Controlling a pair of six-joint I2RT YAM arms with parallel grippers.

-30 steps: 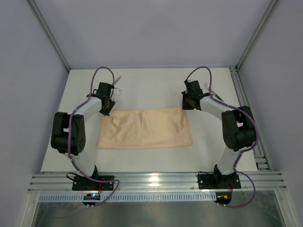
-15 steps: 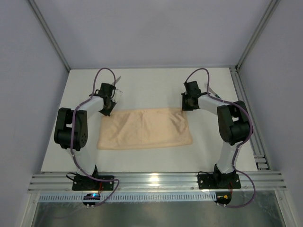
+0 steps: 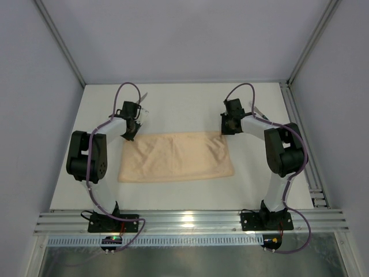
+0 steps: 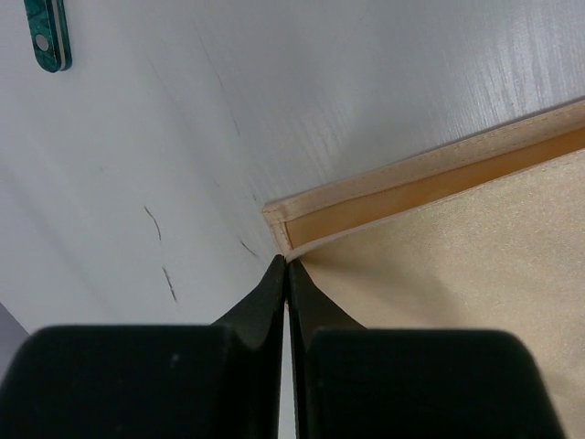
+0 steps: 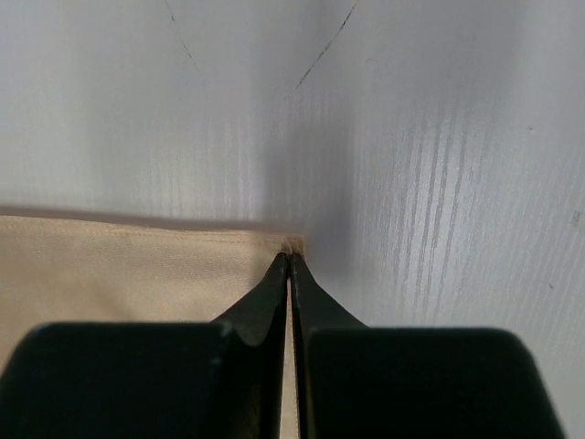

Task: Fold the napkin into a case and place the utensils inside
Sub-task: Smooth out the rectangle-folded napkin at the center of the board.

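Left claw (image 4: 288, 270): mine; jaws together, tips pinched on the far left corner of the napkin (image 3: 176, 157).
Right claw (image 5: 291, 261): mine; jaws together, tips pinched on the far right corner of the same cloth.
Napkin, position: lay flat on the bench (image 3: 184, 107), spreading from both claws back toward my bases.
Napkin, long axis: ran left to right, from one claw to the other.
Napkin, layers: a hemmed under-layer showed past the upper edge by my left tips; I judged the cloth doubled.
Nearer arm: neither; each held its own corner.
Coming move, judged: open the left claw, then the right, to let go of the cloth.
Green handle (image 4: 47, 37): lay on the bench, well beyond my left claw; I could not tell which utensil.
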